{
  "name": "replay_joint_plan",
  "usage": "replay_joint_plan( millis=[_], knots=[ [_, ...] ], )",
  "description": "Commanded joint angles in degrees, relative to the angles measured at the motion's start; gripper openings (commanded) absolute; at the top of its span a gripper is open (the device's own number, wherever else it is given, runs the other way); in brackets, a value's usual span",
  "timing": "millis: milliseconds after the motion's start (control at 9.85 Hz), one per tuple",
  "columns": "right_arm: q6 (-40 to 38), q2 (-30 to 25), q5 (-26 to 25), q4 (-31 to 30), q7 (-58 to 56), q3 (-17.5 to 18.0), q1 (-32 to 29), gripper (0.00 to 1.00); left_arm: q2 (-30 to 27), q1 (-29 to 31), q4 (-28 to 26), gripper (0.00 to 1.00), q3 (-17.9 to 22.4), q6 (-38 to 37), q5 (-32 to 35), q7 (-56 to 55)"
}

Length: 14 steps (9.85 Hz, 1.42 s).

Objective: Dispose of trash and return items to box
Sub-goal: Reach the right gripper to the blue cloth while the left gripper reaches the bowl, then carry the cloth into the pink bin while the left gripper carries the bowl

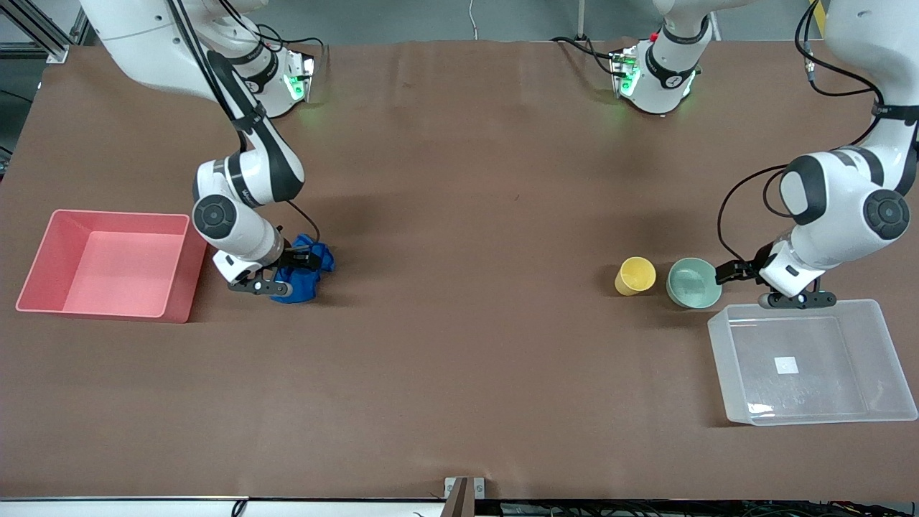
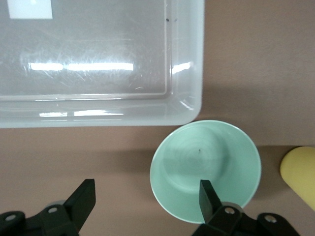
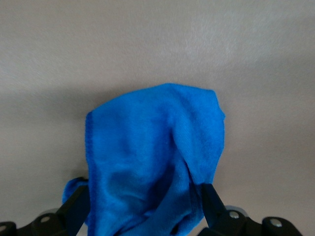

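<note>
The blue rag [image 1: 301, 289] lies bunched on the table beside the pink bin. My right gripper [image 1: 291, 271] is down on it, open, with a finger on each side of the cloth [image 3: 157, 142]. In the right wrist view the gripper [image 3: 142, 201] has cloth filling the gap. The mint-green bowl [image 1: 694, 282] and the yellow cup [image 1: 635, 276] stand side by side near the clear box [image 1: 861, 337]. My left gripper [image 1: 754, 283] is open and well above the table by the bowl. In the left wrist view this gripper [image 2: 145, 196] has one finger over the bowl [image 2: 206, 162] and the other over bare table. The cup's edge [image 2: 300, 172] shows beside the bowl.
The pink bin [image 1: 183, 287] stands empty at the right arm's end of the table. The clear box [image 2: 98, 44] is empty, with a white label on its bottom, close to the bowl and nearer to the front camera. Brown table surface spans between the two groups.
</note>
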Motion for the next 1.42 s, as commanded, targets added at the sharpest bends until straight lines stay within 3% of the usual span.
replay_joint_plan(
  millis=[0, 203, 305, 406, 609, 711, 812, 1117, 1219, 1320],
  knots=[
    [0.80, -0.03, -0.47, -1.47, 1.49, 0.06, 0.03, 0.88, 2.57, 1.41, -2.10, 0.88, -0.29, 3.43, -0.51, 2.84],
    [0.54, 0.24, -0.47, -1.38, 1.67, 0.06, -0.23, 0.17, 4.58, 1.42, -2.54, 0.85, -0.38, 5.28, -0.51, 2.94],
    [0.71, 0.33, -0.47, -1.29, 1.93, -0.03, -0.58, 0.03, 5.03, 1.50, -3.07, 0.81, -0.56, 6.77, -0.51, 2.94],
    [1.32, 0.33, -0.47, -1.29, 1.93, -0.03, -0.85, 0.01, 5.47, 1.42, -3.16, 0.71, -0.82, 7.30, -0.51, 2.85],
    [0.54, -0.28, -0.38, -0.77, 5.16, -0.03, -0.76, 0.01, 6.18, 1.07, -3.16, 0.29, -0.91, 8.18, -0.42, 2.94],
    [-3.47, -1.59, -0.38, 1.15, 7.36, 0.06, -0.33, 0.01, 6.26, 0.98, -3.07, 0.14, -1.08, 8.19, -0.42, 2.94],
    [-12.90, -3.00, 0.14, 5.52, 8.16, 0.06, -0.76, 0.01, 6.26, 0.98, -3.16, 0.03, -1.35, 8.19, -0.51, 2.94],
    [-38.07, -7.39, 0.50, 21.96, 6.95, -0.38, -4.25, 0.02, 4.17, 1.33, -3.07, 0.00, -1.87, 7.41, -0.51, 4.25],
    [-41.88, -10.11, 0.50, 23.13, 1.72, -1.16, -6.54, 0.02, 2.33, 1.42, -2.90, 0.00, -1.88, 6.09, -0.51, 5.39],
    [-43.31, -12.22, 0.41, 22.71, -4.42, -4.74, -7.78, 0.02, -0.04, 1.42, -2.37, 0.00, -1.88, 3.82, -0.51, 6.27]
  ],
)
